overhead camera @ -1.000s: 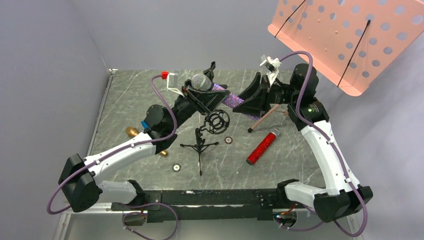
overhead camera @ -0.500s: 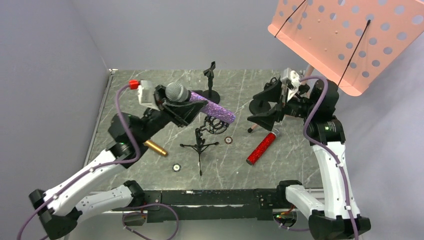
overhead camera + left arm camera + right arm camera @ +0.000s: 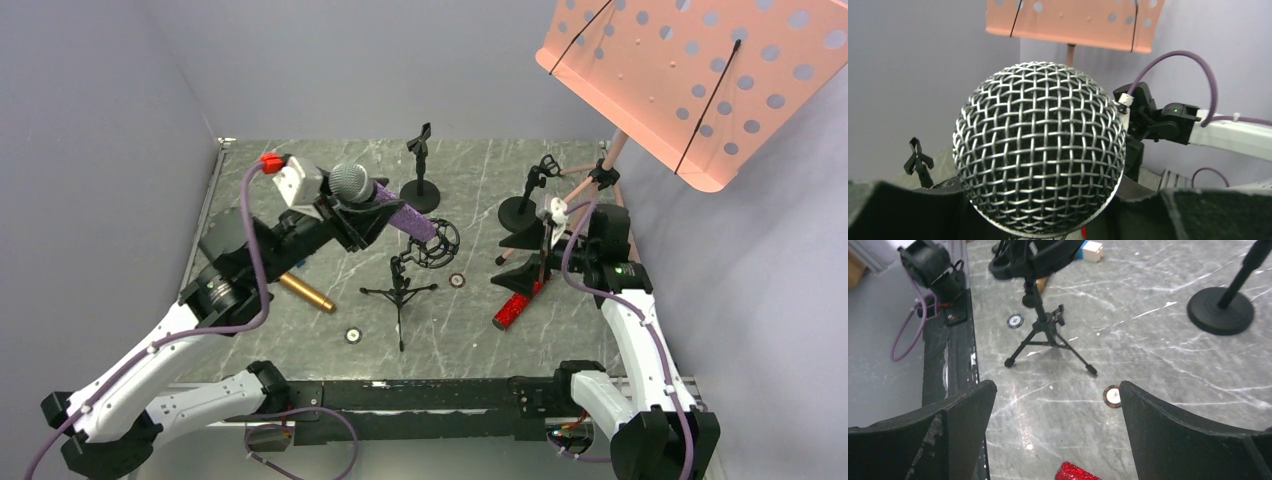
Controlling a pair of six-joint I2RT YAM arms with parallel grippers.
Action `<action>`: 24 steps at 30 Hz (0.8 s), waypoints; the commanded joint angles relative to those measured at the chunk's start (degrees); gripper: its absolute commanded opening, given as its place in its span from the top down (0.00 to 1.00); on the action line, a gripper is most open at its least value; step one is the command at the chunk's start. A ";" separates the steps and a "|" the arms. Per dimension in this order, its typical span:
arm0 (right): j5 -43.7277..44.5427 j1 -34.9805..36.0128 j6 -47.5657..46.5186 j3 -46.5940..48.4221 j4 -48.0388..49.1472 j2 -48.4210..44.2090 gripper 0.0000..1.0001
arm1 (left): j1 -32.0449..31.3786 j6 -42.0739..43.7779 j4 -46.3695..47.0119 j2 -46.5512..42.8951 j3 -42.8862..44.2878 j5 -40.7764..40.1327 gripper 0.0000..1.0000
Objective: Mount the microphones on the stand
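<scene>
My left gripper (image 3: pixel 372 212) is shut on the purple glitter microphone (image 3: pixel 405 215) just below its silver mesh head (image 3: pixel 1040 147), which fills the left wrist view. The microphone slopes down to the right, and its tail reaches the ring mount (image 3: pixel 438 243) of the small tripod stand (image 3: pixel 400 292); whether it sits inside is unclear. The red glitter microphone (image 3: pixel 518 303) lies on the table, its tip (image 3: pixel 1075 472) showing below my right gripper (image 3: pixel 1056 390). That gripper (image 3: pixel 525 258) hangs open well above it. The gold microphone (image 3: pixel 306 293) lies at the left, under my left arm.
Two black round-base stands (image 3: pixel 422 190) (image 3: pixel 520 210) rise at the back of the table. A pink perforated music stand (image 3: pixel 690 70) overhangs the right rear corner. Two small round discs (image 3: pixel 457 281) (image 3: pixel 352 335) lie near the tripod's feet.
My right gripper let go of the purple microphone's tail, opened wide and came down over the red microphone. My left arm pulled back left and tilted the purple microphone's tail down to the ring mount.
</scene>
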 commanded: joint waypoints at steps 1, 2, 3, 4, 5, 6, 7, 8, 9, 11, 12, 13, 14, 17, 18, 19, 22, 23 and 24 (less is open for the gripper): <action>-5.06 -0.57 -13.07 -3.19 -1.31 -2.11 0.00 | 0.17 6.25 -2.04 2.49 3.43 -0.26 1.00; -4.71 -0.57 -14.38 -3.04 -2.68 -1.89 0.00 | 0.13 6.70 -2.16 3.10 3.64 -0.15 1.00; -4.95 -0.64 -14.41 -3.05 -3.03 -1.81 0.00 | 0.17 7.14 -2.27 3.74 3.94 -0.04 1.00; -5.23 -0.69 -13.92 -3.17 -2.66 -1.80 0.00 | 0.13 7.36 -2.49 4.39 4.29 0.05 1.00; -5.49 -0.70 -13.55 -3.35 -2.23 -1.93 0.00 | 0.13 7.58 -2.56 4.98 4.47 0.24 1.00; -5.45 -0.70 -13.60 -3.48 -2.25 -2.05 0.00 | 0.13 7.65 -2.42 5.45 4.58 0.41 1.00; -5.29 -0.71 -13.65 -3.50 -2.37 -2.13 0.00 | 0.11 7.58 -2.21 5.78 4.60 0.52 1.00; -5.16 -0.74 -13.69 -3.50 -2.42 -2.22 0.00 | 0.16 7.51 -1.95 6.05 4.62 0.65 1.00; -5.08 -0.73 -13.66 -3.50 -2.43 -2.21 0.00 | 0.16 7.36 -1.57 6.24 4.56 0.82 1.00; -5.06 -0.79 -13.53 -3.50 -2.32 -2.19 0.00 | 0.17 7.08 -0.77 6.60 4.43 1.17 1.00; -5.10 -0.85 -13.37 -3.50 -2.26 -2.23 0.00 | 0.17 7.05 -0.71 6.90 4.49 1.42 1.00; -5.13 -0.93 -13.21 -3.55 -2.19 -2.20 0.00 | 0.11 7.09 -0.76 7.11 4.57 1.49 1.00; -5.26 -1.03 -13.00 -3.59 -2.05 -2.23 0.00 | 0.16 7.17 -0.87 7.39 4.67 1.46 1.00; -5.94 -1.52 -12.06 -3.74 -1.44 -2.16 0.00 | 0.16 7.71 -0.58 7.50 4.28 0.97 1.00; -6.12 -1.66 -11.87 -3.84 -1.27 -2.17 0.00 | 0.11 7.74 -0.34 7.39 3.97 0.81 1.00; -6.23 -1.73 -11.70 -3.85 -1.16 -2.18 0.00 | 0.13 7.60 -0.06 7.35 3.72 0.80 1.00; -6.51 -1.93 -11.56 -3.86 -1.03 -2.12 0.00 | 0.13 7.12 0.63 7.04 3.04 1.26 1.00; -6.46 -2.05 -11.55 -3.93 -1.02 -2.13 0.00 | 0.15 6.94 0.83 6.97 2.84 1.43 1.00; -6.52 -2.02 -11.52 -3.92 -0.97 -2.14 0.00 | 0.15 6.69 1.19 6.92 2.60 1.54 1.00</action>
